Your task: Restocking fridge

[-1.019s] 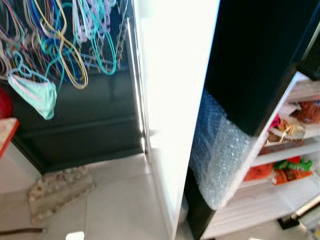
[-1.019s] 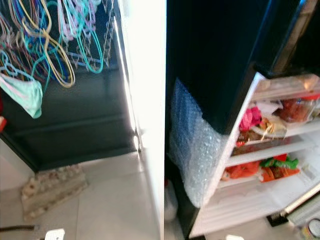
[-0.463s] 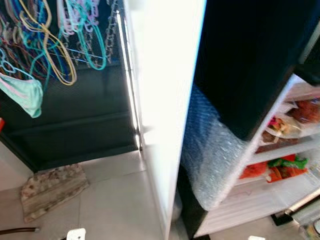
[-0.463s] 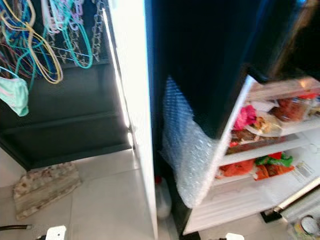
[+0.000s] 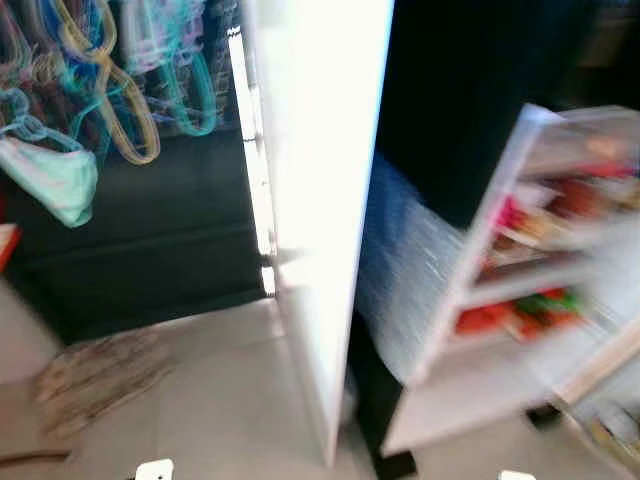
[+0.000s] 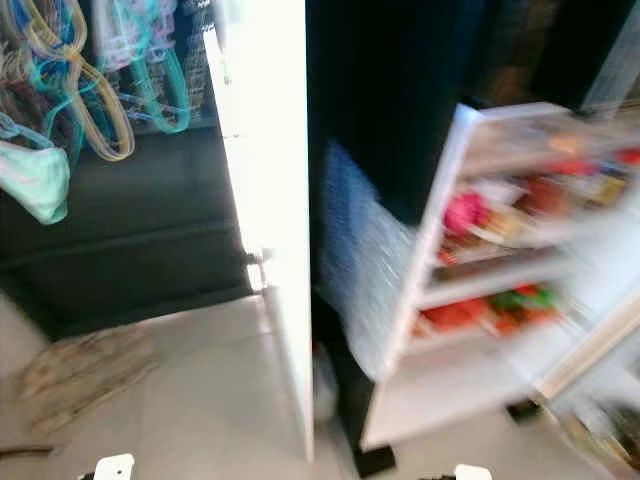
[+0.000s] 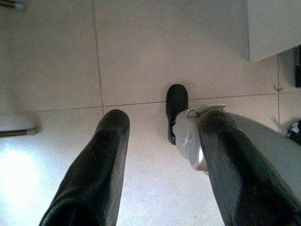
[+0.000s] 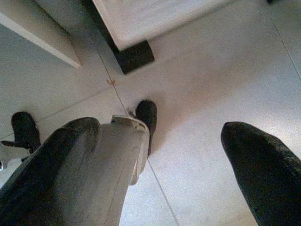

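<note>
Left tool (image 7: 162, 141) and right tool (image 8: 188, 141) hang spread, empty, over smooth pale tiles (image 7: 141, 52); fridge (image 5: 500, 300) shelves blur.

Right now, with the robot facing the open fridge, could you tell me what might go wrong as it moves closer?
1. The head views are blurred, so the robot may misjudge the white panel edge beside the fridge and clip it.
2. The open door's shelves already look partly full; a bump could knock items off.
3. Both grippers, left and right, hang open and hold nothing, so no item is ready to stock.
</note>
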You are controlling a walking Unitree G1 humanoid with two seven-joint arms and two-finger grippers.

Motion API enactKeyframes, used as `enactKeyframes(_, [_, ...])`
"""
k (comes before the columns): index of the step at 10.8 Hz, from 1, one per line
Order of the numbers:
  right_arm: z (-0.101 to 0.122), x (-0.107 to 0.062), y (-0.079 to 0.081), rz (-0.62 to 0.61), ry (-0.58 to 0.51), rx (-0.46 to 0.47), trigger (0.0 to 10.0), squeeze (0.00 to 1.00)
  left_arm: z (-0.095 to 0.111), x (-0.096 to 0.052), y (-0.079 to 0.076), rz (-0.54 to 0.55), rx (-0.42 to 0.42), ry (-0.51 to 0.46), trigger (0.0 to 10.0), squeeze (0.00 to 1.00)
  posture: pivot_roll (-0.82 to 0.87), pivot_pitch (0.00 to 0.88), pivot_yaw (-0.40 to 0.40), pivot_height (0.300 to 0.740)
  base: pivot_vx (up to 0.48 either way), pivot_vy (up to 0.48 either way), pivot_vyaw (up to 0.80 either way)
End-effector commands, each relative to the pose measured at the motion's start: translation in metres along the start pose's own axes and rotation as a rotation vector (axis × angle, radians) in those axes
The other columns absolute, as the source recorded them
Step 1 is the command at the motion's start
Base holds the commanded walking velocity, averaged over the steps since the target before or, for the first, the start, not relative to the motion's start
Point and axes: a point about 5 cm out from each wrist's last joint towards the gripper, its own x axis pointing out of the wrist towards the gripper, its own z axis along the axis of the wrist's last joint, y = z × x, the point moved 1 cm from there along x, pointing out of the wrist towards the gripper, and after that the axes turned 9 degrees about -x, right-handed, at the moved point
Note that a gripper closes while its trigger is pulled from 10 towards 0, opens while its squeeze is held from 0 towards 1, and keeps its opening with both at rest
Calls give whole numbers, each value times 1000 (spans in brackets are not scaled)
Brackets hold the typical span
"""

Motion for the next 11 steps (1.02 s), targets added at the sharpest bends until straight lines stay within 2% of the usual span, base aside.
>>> enactKeyframes(1, [4,0,-5,-14,-7,3,10000,0,-11,-1,-1,1,-14,33,10000,0,15,0,-20,740,-315,0,0])
enactKeyframes(6, [5,0,-6,-13,1,-11,10000,0,-10,-1,-3,-3,-11,31,10000,0,9,0,-20,740,-308,0,-750])
enactKeyframes(11, [5,0,-6,-16,0,-12,10000,0,-10,-1,-2,9,13,41,10000,0,-6,0,-17,740,0,0,-756])
